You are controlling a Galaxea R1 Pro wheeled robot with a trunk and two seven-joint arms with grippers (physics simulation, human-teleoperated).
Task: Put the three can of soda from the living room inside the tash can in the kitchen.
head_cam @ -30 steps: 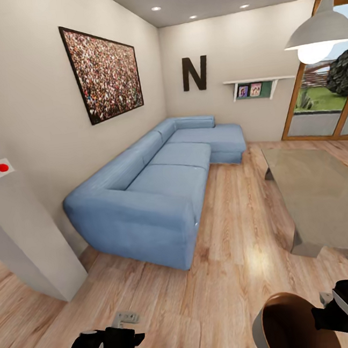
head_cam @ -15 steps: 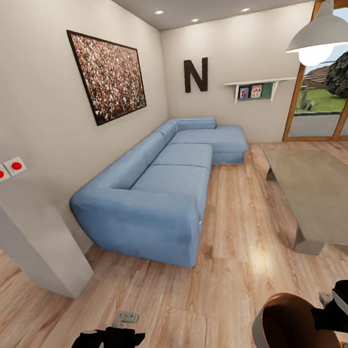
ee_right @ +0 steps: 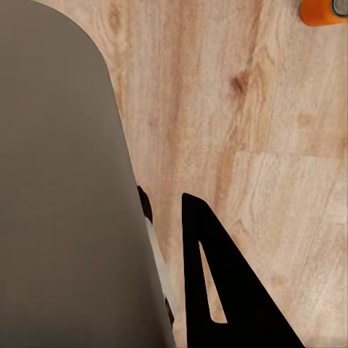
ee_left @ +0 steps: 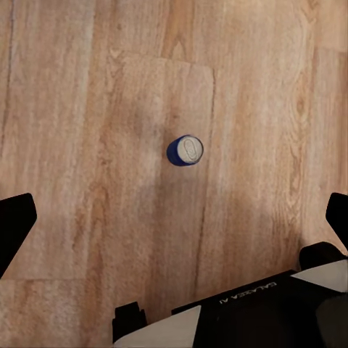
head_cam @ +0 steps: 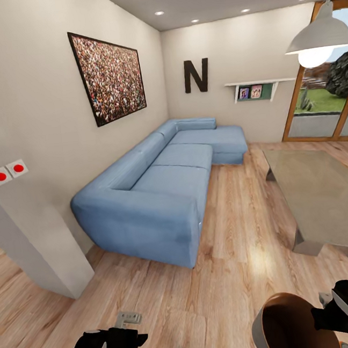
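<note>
Trash can [head_cam: 258,332] stays clamped at its rim by right gripper [head_cam: 333,315]; the view has settled, left gripper [ee_left: 177,217] spread wide above a blue can [ee_left: 185,150].

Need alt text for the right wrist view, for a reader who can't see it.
The grey outer wall of the bin runs down one side of the frame, with a black finger of the right claw against it. Beyond is wood floor, where an orange can lies at the frame's edge.
</note>
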